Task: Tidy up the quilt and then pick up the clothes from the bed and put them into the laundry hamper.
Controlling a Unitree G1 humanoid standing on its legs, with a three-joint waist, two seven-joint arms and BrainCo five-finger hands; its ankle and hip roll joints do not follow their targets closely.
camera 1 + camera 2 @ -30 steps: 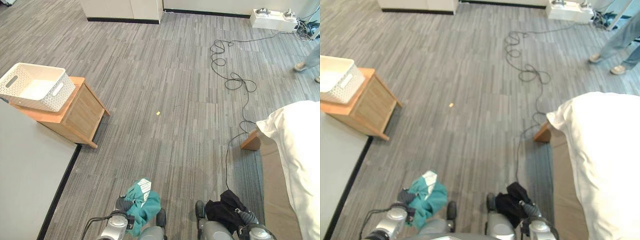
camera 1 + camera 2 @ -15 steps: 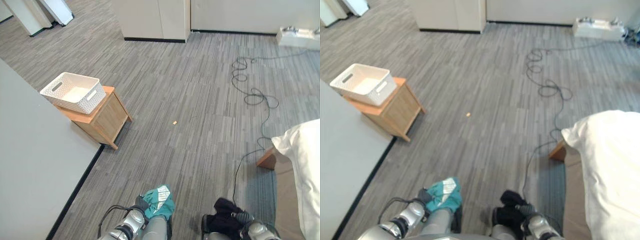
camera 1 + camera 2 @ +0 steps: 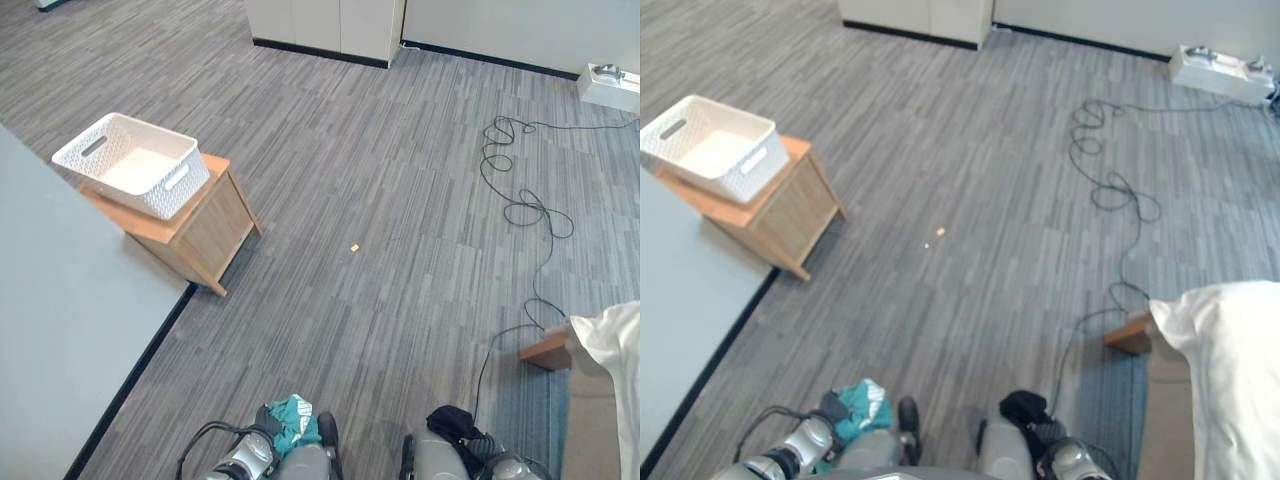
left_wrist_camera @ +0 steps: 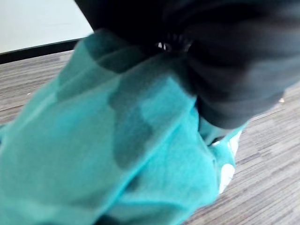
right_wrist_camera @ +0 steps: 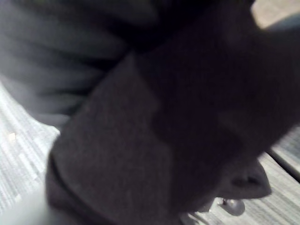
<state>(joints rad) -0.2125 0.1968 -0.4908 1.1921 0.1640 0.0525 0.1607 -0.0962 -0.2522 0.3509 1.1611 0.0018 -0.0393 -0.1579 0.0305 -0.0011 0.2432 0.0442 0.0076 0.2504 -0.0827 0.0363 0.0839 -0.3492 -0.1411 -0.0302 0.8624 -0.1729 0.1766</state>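
Grey striped carpet (image 3: 380,250) spreading across the whole room, cupboards (image 3: 325,18) sitting along the far wall. Bed (image 3: 1230,380) with its white quilt (image 3: 1240,350) peeking in at the right, wooden corner (image 3: 545,350) sticking out. Small wooden table (image 3: 190,225) standing off to the left, carrying the white laundry hamper (image 3: 130,165), well apart from both arms. Black cable (image 3: 525,190) snaking over the floor, white box (image 3: 610,88) lying by the far wall. Left hand (image 3: 268,418) clutching a teal garment (image 4: 117,154) down low, cloth bunched right over it. Right hand (image 3: 478,440) carrying a black garment (image 5: 154,136), fingers buried in it, so can't tell how closed. Tiny yellow scrap (image 3: 354,247) lying mid-floor.
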